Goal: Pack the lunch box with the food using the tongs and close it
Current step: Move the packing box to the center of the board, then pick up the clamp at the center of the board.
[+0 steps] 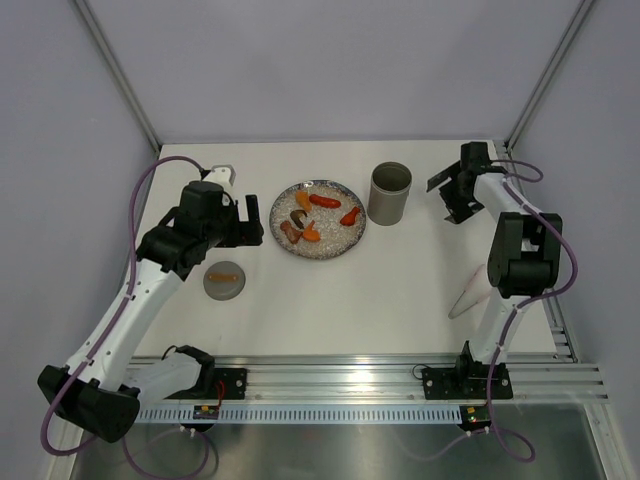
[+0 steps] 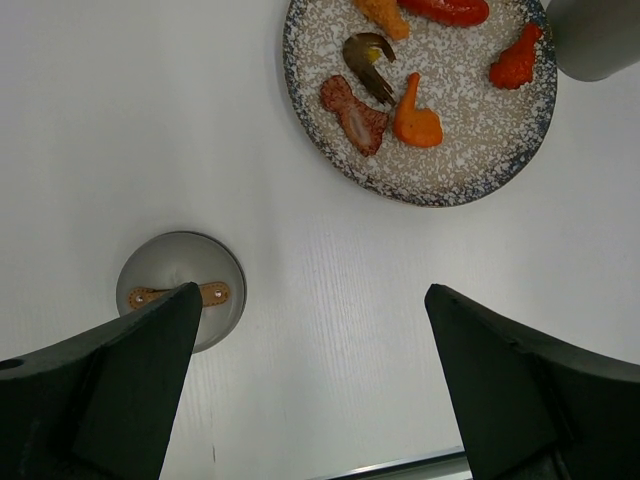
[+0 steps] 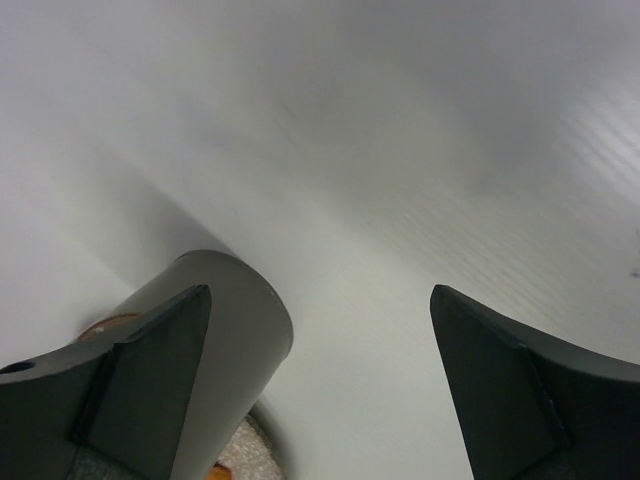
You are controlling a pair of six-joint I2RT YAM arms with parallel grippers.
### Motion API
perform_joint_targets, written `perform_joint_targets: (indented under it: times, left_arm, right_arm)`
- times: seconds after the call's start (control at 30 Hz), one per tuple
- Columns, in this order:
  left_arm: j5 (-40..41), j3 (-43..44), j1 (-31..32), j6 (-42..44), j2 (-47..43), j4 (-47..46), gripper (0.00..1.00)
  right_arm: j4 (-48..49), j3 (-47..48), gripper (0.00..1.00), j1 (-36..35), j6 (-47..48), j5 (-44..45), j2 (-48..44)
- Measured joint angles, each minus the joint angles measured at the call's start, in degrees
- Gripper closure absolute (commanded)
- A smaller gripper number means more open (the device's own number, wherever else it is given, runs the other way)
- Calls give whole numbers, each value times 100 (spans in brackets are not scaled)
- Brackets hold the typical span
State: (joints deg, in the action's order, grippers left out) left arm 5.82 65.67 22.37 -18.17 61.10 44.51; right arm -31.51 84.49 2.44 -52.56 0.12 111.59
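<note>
right gripper [image 3: 320, 290]: we see its two dark fingers [image 3: 130, 390] in the lower corners of the frame, spread wide with nothing between them | lunch box [image 3: 240, 330]: grey, lower left, partly behind the left-hand finger | plate [image 3: 245, 450]: we make out a speckled sliver at the bottom edge, beside the lunch box | table [image 3: 400, 150]: white, fills the rest

The left arm [image 1: 135, 295] reaches from the lower left of the frame up toward the centre, bent at the elbow. The left tool [image 1: 252, 218] points toward the back of the table, its fingers spread wide and holding nothing. The right arm [image 1: 520, 260] stands at the right edge, folded at the elbow. The right tool [image 1: 450, 195], in the upper right, is spread just as wide and holds nothing.
</note>
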Motion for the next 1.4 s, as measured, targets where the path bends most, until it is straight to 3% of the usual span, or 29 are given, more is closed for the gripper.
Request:
perform_joint_targets:
  times: [0.13,0.37,0.73,0.93,1.17,1.4]
  left_arm:
    - [0,-72,0,0,-24,4,1]
    - [-11,-98,0,0,-39,-4,1]
    - [-114,-146,0,0,-52,-46,1]
    - [-151,-155,0,-2,-52,-63,1]
    - [-155,-177,0,-13,-74,-85,1]
    - [-151,-271,0,-63,-223,-177,1]
  right_arm:
    - [-297,-260,1,44,376,531,-584]
    - [-835,-1353,0,503,975,1180,-2385]
    - [-1934,-3403,1,507,625,1484,-3797]
    - [-1600,-3884,0,557,643,1235,-3635]
    - [-564,-4251,4,647,999,708,-3010]
    - [-258,-3987,5,223,1698,640,-2667]
